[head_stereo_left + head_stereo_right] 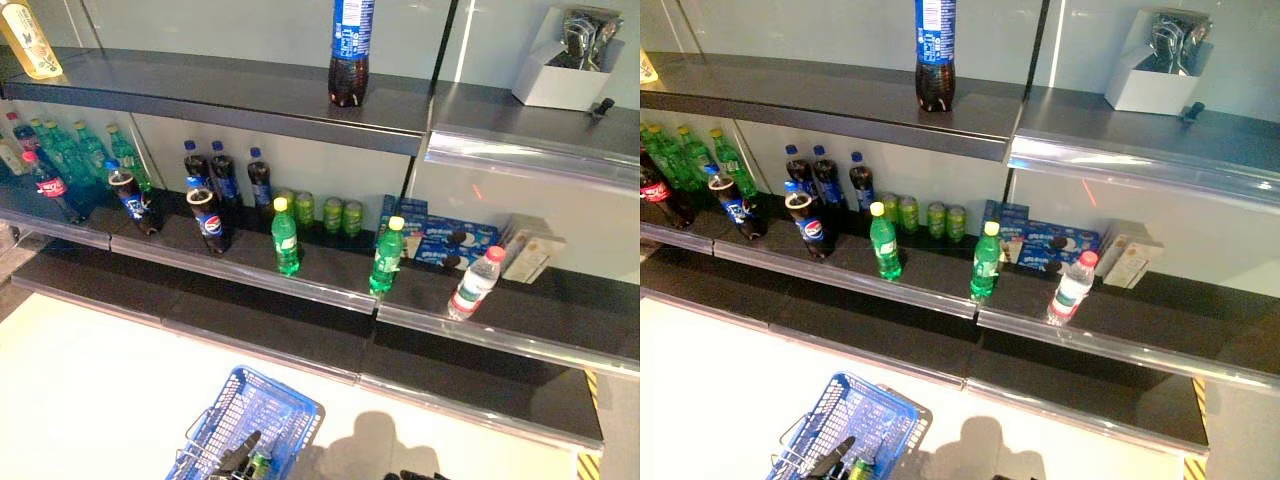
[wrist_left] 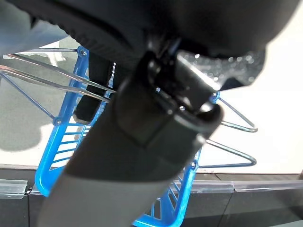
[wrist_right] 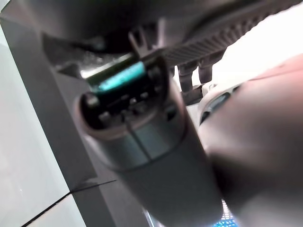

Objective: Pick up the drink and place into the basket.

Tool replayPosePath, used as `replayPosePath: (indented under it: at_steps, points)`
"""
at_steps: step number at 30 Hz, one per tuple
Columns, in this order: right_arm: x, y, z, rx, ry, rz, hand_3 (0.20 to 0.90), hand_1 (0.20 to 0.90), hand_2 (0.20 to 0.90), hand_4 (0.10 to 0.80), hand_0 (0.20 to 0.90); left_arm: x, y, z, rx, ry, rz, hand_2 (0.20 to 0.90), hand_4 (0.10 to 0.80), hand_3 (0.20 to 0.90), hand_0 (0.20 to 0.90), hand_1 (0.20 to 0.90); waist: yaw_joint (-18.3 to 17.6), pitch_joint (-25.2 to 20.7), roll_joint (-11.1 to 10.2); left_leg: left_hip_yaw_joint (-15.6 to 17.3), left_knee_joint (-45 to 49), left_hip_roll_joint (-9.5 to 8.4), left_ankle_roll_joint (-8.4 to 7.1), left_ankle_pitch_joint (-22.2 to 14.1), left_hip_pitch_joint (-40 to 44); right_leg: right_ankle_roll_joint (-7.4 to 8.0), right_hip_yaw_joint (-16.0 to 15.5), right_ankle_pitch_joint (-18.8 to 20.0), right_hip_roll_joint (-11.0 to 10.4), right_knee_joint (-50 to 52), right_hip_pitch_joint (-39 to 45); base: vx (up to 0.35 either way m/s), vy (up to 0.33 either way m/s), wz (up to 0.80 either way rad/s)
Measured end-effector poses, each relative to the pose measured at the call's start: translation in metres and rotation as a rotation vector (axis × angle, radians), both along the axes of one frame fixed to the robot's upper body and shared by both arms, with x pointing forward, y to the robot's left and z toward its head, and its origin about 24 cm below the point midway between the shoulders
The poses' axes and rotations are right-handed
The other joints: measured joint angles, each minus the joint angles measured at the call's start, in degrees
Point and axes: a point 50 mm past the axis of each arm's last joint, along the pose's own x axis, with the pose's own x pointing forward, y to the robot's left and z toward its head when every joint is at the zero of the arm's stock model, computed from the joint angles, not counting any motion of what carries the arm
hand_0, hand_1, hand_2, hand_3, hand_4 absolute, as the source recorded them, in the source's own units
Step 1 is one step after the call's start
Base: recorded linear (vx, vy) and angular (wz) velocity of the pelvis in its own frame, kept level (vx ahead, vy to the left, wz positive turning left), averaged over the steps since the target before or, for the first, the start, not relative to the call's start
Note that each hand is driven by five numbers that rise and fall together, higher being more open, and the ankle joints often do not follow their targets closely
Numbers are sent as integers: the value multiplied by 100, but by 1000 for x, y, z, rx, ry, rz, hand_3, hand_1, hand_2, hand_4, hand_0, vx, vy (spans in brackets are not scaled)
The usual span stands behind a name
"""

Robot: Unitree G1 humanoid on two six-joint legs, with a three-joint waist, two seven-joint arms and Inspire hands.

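Basket (image 1: 262, 415) handles sit in my left hand (image 2: 142, 109); right hand's fingers unreadable (green bottle (image 1: 286, 240): smooth, light; grip mid-body).

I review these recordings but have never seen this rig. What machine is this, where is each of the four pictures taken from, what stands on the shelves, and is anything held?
It is a two-legged humanoid robot with dark fingered hands. The two wide pictures come from a stereo camera on its head, looking down at store shelves. The other two come from cameras on its wrists, so close that the arms fill them.

On the middle shelf stand cola bottles, two green soda bottles, small green cans, blue biscuit boxes and a water bottle. One cola bottle stands on the top shelf.

A blue basket hangs low at the robot's left. The left hand is at its wire handle, with its fingers partly hidden. The right hand's fingers barely show.
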Motion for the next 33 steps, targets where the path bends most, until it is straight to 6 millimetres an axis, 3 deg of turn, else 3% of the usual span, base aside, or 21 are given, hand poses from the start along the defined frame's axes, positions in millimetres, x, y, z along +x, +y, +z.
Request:
replayPosePath:
  at_steps: [14,24,28,33]
  points:
    - [0,0,0,-18,7,9,900,900,900,800,900,-6,0,-1,-5,4,0,300,100,200,300,300,0,10,19,-1,-129,1,-13,38,105,8,0,27,35,-115,89,0,0,0]
    - [9,0,2,-112,-26,169,900,900,900,800,900,-6,1,-1,-5,2,-1,300,100,200,300,300,10,8,15,-11,-189,6,-20,45,120,19,-32,39,47,-153,113,1,-3,0]
    - [26,6,8,-193,-106,334,900,900,900,800,900,-1,0,1,-2,-9,-6,300,100,200,300,300,13,25,9,-45,-183,16,-24,47,116,21,-74,38,50,-153,136,-17,-49,5]
    - [80,22,46,-255,-398,472,900,900,900,800,900,9,0,6,-6,-41,-6,300,100,200,300,300,9,222,-34,-103,-196,35,-36,95,111,13,-147,43,60,-154,175,-18,-60,7]
